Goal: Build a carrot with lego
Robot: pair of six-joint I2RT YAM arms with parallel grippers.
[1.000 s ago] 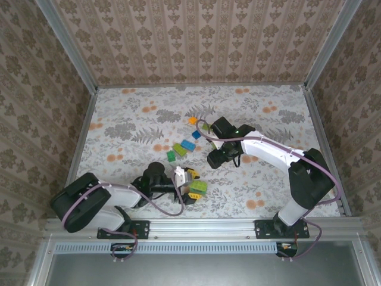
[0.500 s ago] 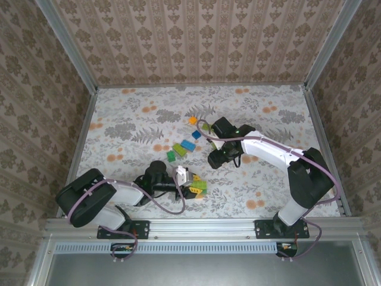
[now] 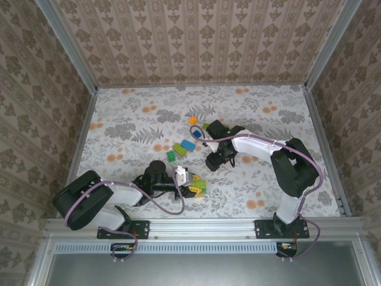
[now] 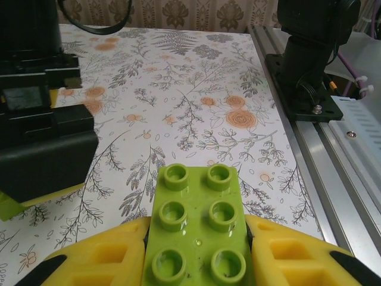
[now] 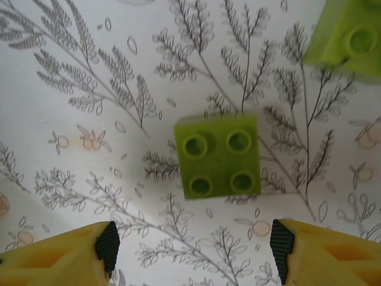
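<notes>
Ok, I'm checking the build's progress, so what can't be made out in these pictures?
Left wrist view: the held lime brick is cut off by the bottom edge; anything under it is hidden.
Top view: the carrot is too small, partly covered by the left gripper.
Right wrist view: the corner lime brick is cut off by the frame's edges.

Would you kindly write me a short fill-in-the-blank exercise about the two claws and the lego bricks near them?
1. The left claw is ____ on a long lime brick.
2. The right claw hangs open over a square lime brick with ____ studs.
3. Both claws have ____ fingers.
Missing words: shut; four; yellow.
</notes>
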